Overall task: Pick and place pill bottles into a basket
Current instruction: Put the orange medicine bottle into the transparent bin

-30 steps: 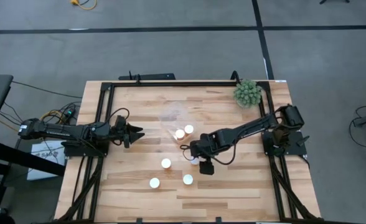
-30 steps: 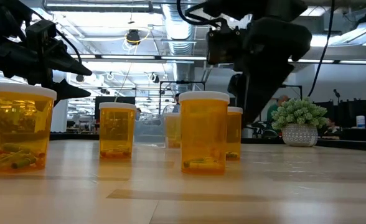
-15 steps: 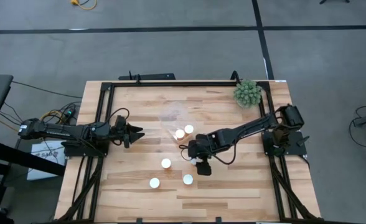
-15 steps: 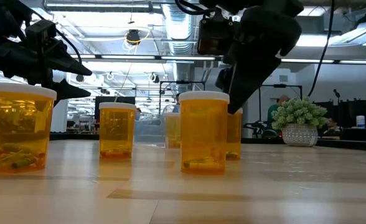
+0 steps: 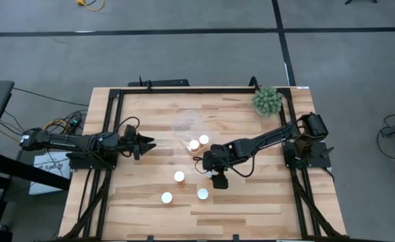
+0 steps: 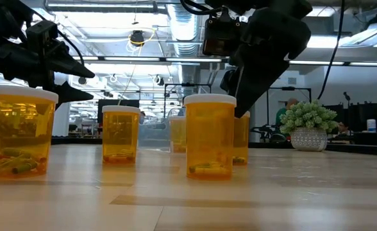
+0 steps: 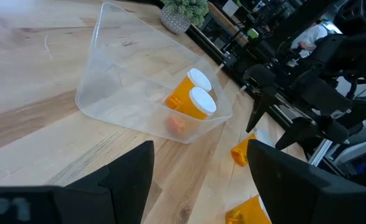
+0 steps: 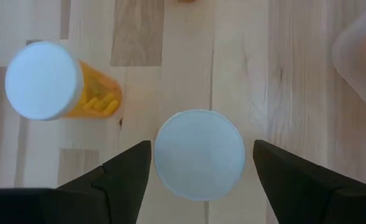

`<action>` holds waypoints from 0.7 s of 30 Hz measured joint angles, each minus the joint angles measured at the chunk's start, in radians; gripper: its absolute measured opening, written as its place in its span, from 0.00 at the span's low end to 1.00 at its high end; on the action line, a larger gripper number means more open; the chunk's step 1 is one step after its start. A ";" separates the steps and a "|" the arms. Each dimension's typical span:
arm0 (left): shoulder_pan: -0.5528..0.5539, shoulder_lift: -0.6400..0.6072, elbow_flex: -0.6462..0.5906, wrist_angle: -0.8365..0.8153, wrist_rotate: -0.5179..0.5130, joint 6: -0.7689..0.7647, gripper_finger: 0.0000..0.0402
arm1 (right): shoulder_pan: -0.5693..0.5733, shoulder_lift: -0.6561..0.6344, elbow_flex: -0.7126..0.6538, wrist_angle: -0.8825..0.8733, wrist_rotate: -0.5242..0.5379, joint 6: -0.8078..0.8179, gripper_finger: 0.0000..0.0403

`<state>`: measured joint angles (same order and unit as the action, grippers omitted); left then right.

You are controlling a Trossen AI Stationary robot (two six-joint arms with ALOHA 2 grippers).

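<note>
Two white-capped translucent orange pill bottles (image 7: 192, 99) standing inside the clear see-through plastic basket (image 7: 117, 81) mid-desk. Hanging directly over another white-capped bottle (image 8: 199, 154), right gripper (image 8: 198, 171) fingers spread, not touching it. Waiting at the desk's left edge, left gripper (image 5: 146, 143) fingers parted, empty.

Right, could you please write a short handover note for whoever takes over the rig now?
Left gripper: open, empty, waiting at the table's left side, facing the basket.
Right gripper: fingers open, poised over a standing pill bottle, not gripping it.
Done: two bottles are in the basket.
Left: the pill bottle under the right gripper, plus three loose bottles standing on the table.
</note>
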<state>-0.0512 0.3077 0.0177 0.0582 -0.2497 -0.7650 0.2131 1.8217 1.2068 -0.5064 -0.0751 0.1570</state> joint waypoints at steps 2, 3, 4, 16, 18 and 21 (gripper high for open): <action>0.000 0.000 0.000 0.000 0.000 -0.002 0.61 | 0.000 0.000 0.000 0.003 0.010 0.000 0.68; 0.000 0.000 0.000 0.000 0.000 -0.006 0.61 | 0.000 0.000 0.000 0.006 0.016 0.000 0.68; 0.000 0.000 0.000 0.000 0.000 -0.006 0.61 | 0.000 0.000 0.000 0.009 0.021 0.000 0.68; 0.000 0.000 0.000 0.000 0.000 -0.006 0.61 | -0.030 -0.001 0.000 0.018 0.023 0.000 0.49; 0.000 0.000 0.000 0.000 0.000 -0.006 0.61 | -0.034 -0.001 0.000 0.019 0.021 0.000 0.47; 0.000 0.000 0.000 0.000 0.000 -0.006 0.61 | -0.039 -0.001 0.000 0.019 0.021 0.001 0.49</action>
<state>-0.0513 0.3077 0.0177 0.0582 -0.2493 -0.7708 0.1745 1.8210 1.2068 -0.4874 -0.0539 0.1578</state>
